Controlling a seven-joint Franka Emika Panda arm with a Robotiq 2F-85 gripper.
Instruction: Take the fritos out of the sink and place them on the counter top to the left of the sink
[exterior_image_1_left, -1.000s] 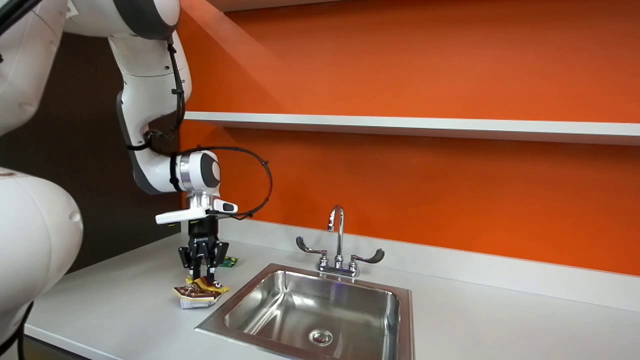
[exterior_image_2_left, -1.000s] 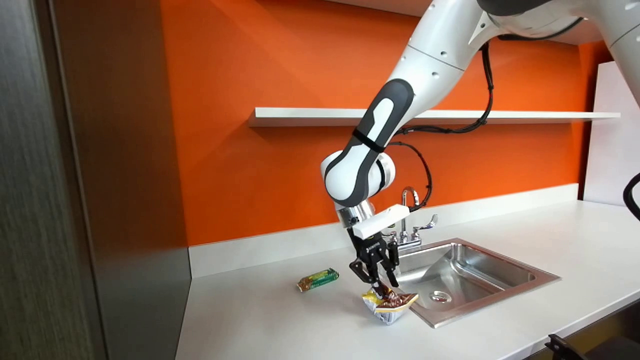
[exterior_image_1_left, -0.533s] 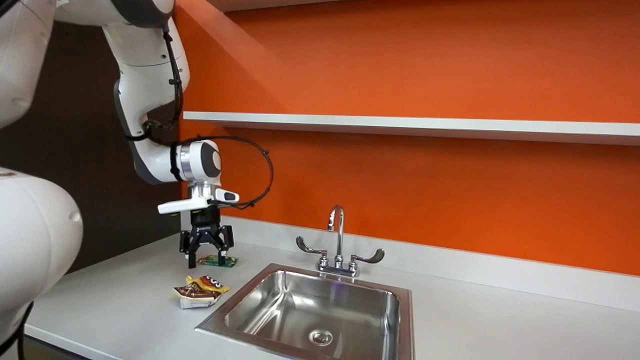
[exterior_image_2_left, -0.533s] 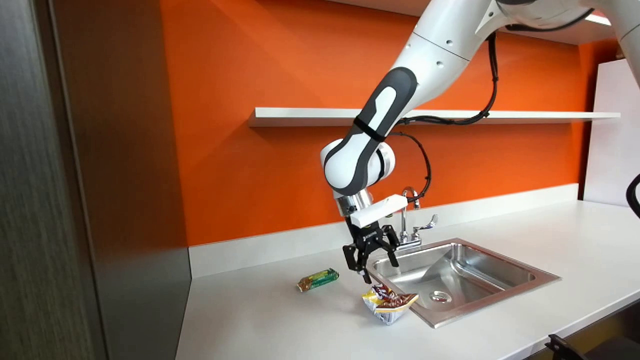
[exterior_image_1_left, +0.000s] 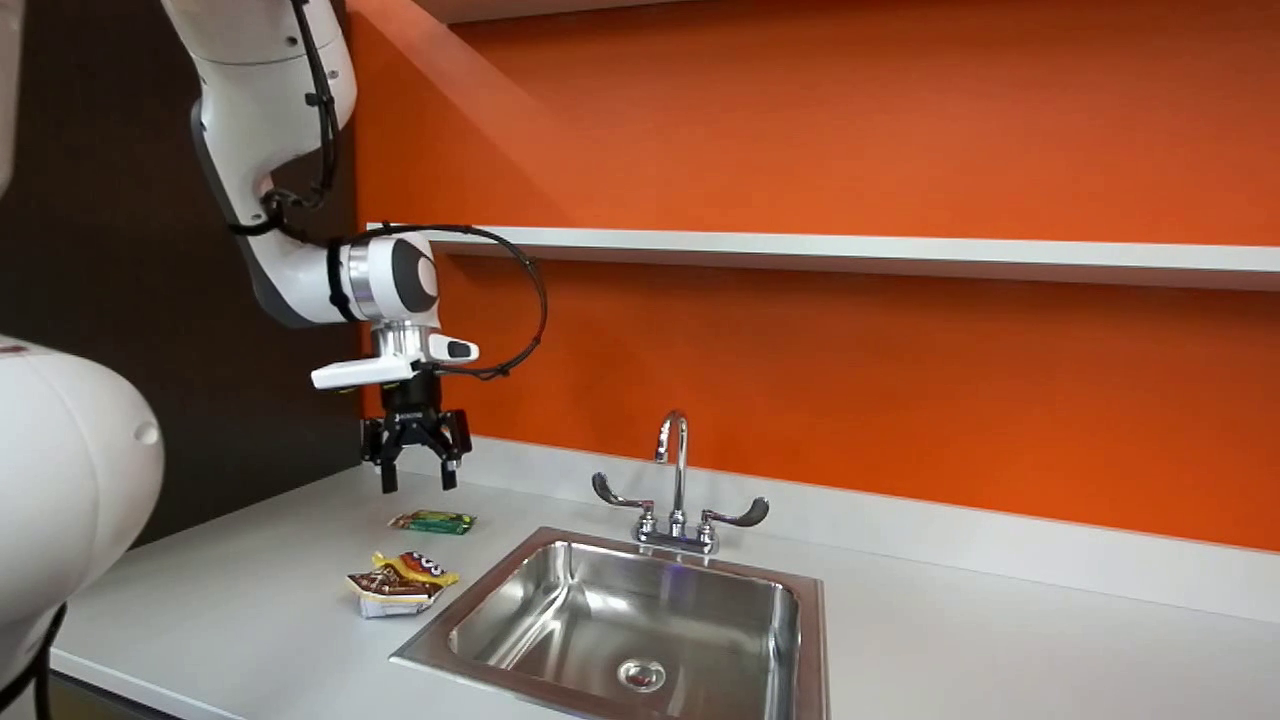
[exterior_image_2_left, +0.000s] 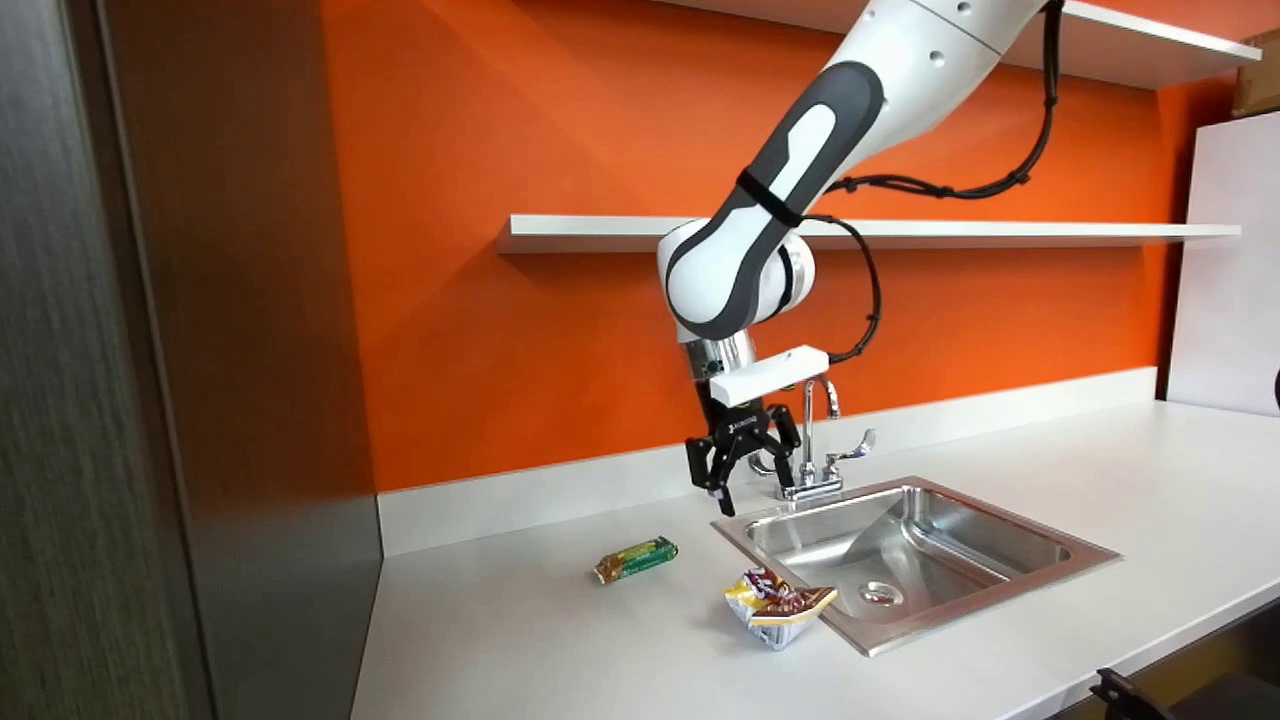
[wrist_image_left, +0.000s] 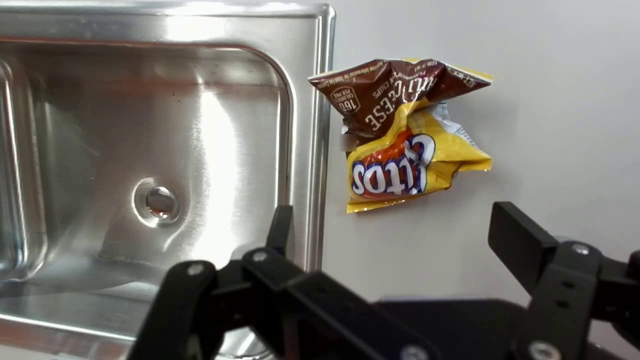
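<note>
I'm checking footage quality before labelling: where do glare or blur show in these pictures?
Wrist view: bright glare on the sink, softness in the nearest parts of the tool, a small blurred square at one edge of the Fritos bag, its large lettering crisp; both exterior views: milder highlights in the sink, the bag's fine print illegible.

Kitchenette, by look: inset steel sink (exterior_image_1_left: 590, 640), chrome faucet (exterior_image_1_left: 679, 490), white countertop (exterior_image_1_left: 980, 645).

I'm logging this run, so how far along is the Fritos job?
Done: the Fritos bag lies out of the metal sink, on the counter top left of it in both exterior views. In hand: nothing; the end effector is open, clear of the bag. Left: perhaps only parking the arm, which hangs over the counter top.
</note>
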